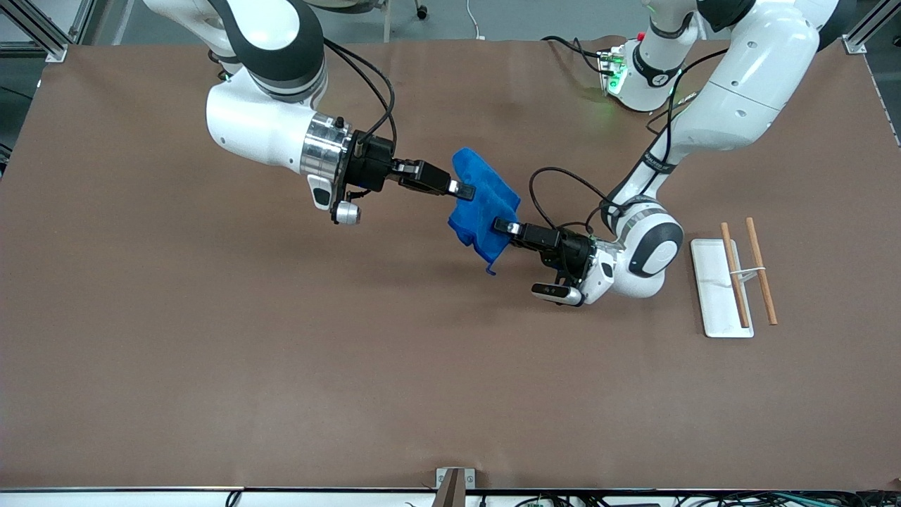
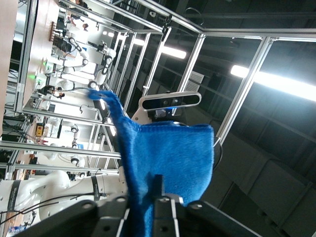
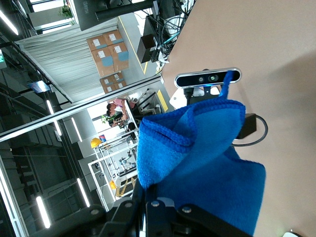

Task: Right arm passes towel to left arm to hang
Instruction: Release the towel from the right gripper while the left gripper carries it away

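The blue towel [image 1: 483, 205] hangs in the air over the middle of the table, held between both arms. My right gripper [image 1: 464, 189] comes from the right arm's end and is shut on the towel's upper edge. My left gripper [image 1: 501, 226] reaches in from the left arm's end and is closing on the lower edge. In the left wrist view the towel [image 2: 170, 158] fills the space between the closing jaws of the left gripper [image 2: 148, 197]. In the right wrist view the folded towel [image 3: 197, 163] rises from the pinched right gripper [image 3: 149, 193]. A loose corner dangles below.
A white-based rack [image 1: 711, 282] with two wooden rods [image 1: 761, 280] stands on the brown table [image 1: 281, 352] toward the left arm's end, close to the left arm's wrist. Each wrist view shows the other arm's camera bar [image 2: 170, 101] [image 3: 207, 78] just past the towel.
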{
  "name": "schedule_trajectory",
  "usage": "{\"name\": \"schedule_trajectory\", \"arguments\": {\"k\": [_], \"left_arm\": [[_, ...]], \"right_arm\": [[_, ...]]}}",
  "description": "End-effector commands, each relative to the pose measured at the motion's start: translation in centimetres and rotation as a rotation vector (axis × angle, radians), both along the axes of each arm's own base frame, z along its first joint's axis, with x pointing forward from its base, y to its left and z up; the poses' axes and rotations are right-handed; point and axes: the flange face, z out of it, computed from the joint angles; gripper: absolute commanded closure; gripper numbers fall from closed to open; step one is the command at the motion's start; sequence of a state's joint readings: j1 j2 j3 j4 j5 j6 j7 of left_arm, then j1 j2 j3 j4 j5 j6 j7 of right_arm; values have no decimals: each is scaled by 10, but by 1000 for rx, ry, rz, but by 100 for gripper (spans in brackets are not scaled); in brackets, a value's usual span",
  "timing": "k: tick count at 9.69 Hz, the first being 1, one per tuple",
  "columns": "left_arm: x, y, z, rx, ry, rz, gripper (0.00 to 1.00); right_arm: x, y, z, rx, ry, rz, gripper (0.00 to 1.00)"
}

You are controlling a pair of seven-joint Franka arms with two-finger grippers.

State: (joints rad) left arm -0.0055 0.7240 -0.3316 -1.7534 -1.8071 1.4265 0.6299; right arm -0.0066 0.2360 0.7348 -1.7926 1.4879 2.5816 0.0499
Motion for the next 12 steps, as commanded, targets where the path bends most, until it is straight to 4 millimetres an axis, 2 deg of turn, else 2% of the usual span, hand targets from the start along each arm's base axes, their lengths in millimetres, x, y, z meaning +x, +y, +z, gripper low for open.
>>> {"name": "schedule_trajectory", "arguments": {"k": [1,2,4,6,8,10,12], "left_arm": [[2,21,-14,10,4,12,100],[6,29,-14,12,9,24,100],[16,45,-2,33,34,32,100],[30,71,19,111,72,47,100],[48,114,53,296,94,42,100],[58,159,83,559,118,21,100],[55,200,113,957,132,-26,100]], "right_arm": [[-1,2,3,20,11,-13,100],[-1,2,3,21,13,-13,100],[-3,-3,-4,-6,6,-14,1],[8,-31,-10,-52,-14,-36,0],[22,-70,-19,-228,-119,13,0],[23,-134,-34,-479,-196,78,0],[26,-208,-46,-727,-226,139,0]]}}
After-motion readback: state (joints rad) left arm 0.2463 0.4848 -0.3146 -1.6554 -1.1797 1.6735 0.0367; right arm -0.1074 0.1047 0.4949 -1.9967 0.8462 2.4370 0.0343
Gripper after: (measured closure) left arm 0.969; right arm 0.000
